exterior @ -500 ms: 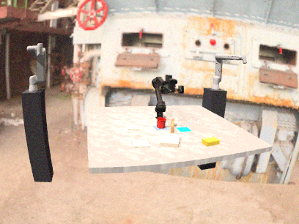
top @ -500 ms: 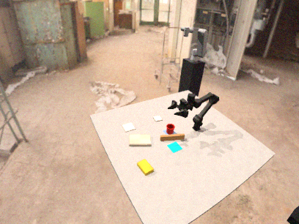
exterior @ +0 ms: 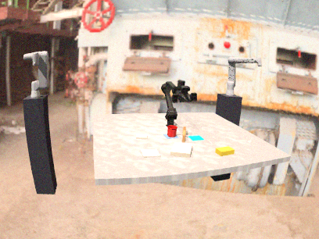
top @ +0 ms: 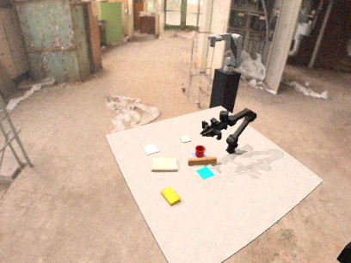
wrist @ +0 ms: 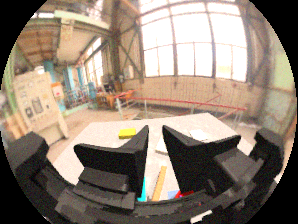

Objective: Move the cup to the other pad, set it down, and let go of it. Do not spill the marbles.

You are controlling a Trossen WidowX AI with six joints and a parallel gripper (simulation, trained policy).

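Red cup (top: pixel 200 150) (exterior: pixel 172 131) (wrist: pixel 184 194) is sitting on the blue pad (top: pixel 194 154) (exterior: pixel 167 137) (wrist: pixel 173 194), left of the wooden bar (top: pixel 202 161) (exterior: pixel 184 134) (wrist: pixel 159 183) from the front; cyan pad (top: pixel 205 173) (exterior: pixel 196 138) (wrist: pixel 144 190) is lying right of it. End effector (top: pixel 203 133) (exterior: pixel 194 97) (wrist: pixel 155 128) is hovering above bar height, nearly closed, w/ nothing gripped. Prob. still pre-grasp: next move's needing opening, then lowering to cup. Marbles aren't showing; cup's mostly cut off in wrist cam.

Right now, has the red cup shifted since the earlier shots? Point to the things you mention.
No. Against the brown bar (top: pixel 202 162) (exterior: pixel 184 134) (wrist: pixel 160 184), the red cup (top: pixel 200 151) (exterior: pixel 172 131) (wrist: pixel 185 193) shows no visible shift in the top or exterior view.
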